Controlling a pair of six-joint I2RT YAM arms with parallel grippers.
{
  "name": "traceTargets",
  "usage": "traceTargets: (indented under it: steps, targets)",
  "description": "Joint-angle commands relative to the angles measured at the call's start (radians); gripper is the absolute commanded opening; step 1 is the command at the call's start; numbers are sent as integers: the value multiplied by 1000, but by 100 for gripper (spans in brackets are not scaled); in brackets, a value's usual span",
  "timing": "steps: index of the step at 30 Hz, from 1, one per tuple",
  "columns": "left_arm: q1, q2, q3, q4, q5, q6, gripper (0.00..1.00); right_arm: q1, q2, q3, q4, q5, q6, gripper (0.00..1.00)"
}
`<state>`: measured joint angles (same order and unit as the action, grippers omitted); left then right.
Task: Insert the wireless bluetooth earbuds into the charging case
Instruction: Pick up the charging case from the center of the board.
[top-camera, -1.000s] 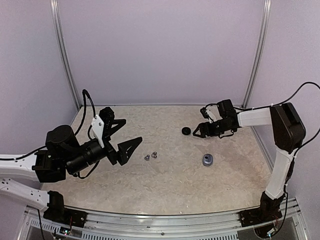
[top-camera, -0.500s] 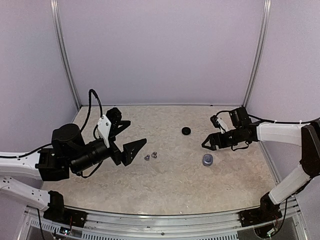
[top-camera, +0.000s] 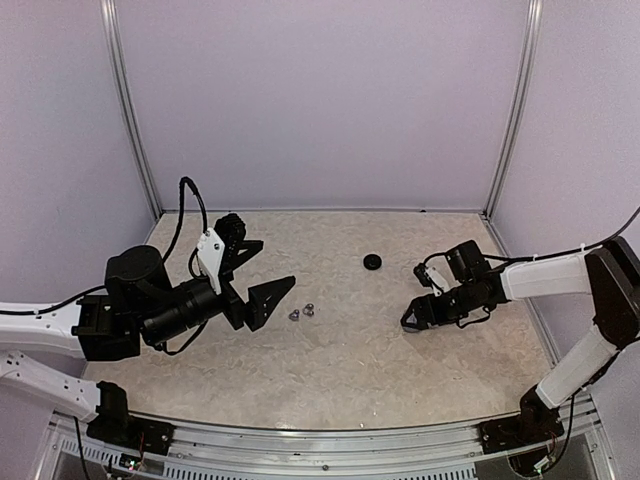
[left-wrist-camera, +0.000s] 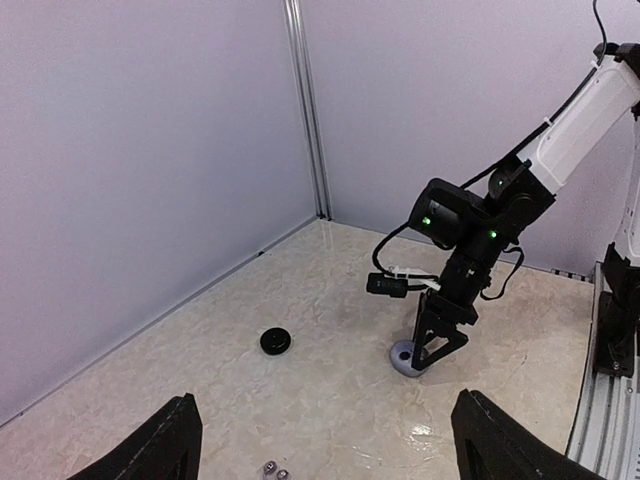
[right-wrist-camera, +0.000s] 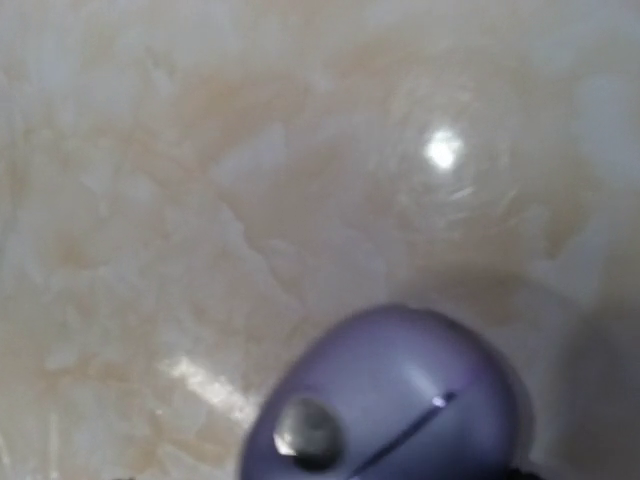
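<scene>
Two silvery-grey earbuds (top-camera: 301, 313) lie together on the table, just right of my left gripper (top-camera: 256, 276), which is open and empty above the table. They also show at the bottom of the left wrist view (left-wrist-camera: 275, 470). The black earbuds are not in view. The purple charging case (right-wrist-camera: 395, 400) is closed; a dark round spot and a thin slit show on its top. In the top view my right gripper (top-camera: 411, 320) hides it. In the left wrist view the right gripper (left-wrist-camera: 424, 361) stands tips-down at the case (left-wrist-camera: 402, 356); it looks open.
A black round puck (top-camera: 372, 262) lies at the back of the table, also in the left wrist view (left-wrist-camera: 276, 340). Lilac walls with metal corner posts close off the back and sides. The right arm (top-camera: 545, 272) reaches in from the right.
My right gripper has moved from beside the black puck towards the near side and down onto the purple case, now covering it in the top view. The left gripper has shifted slightly right.
</scene>
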<state>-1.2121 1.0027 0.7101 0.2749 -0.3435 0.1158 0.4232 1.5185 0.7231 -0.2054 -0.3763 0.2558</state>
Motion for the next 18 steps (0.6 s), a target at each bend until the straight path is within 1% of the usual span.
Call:
traceTargets:
  steps: [1, 5, 13, 18]
  targets:
    - [3, 1, 31, 0, 9, -4, 86, 35, 67, 39, 39, 1, -15, 77]
    - [3, 1, 26, -2, 7, -2, 86, 76, 108, 76, 41, -6, -45, 74]
    - [3, -5, 25, -12, 1, 0, 86, 167, 172, 141, -34, 113, -124, 71]
    - [3, -6, 23, -14, 0, -1, 86, 227, 164, 129, -45, 156, -164, 71]
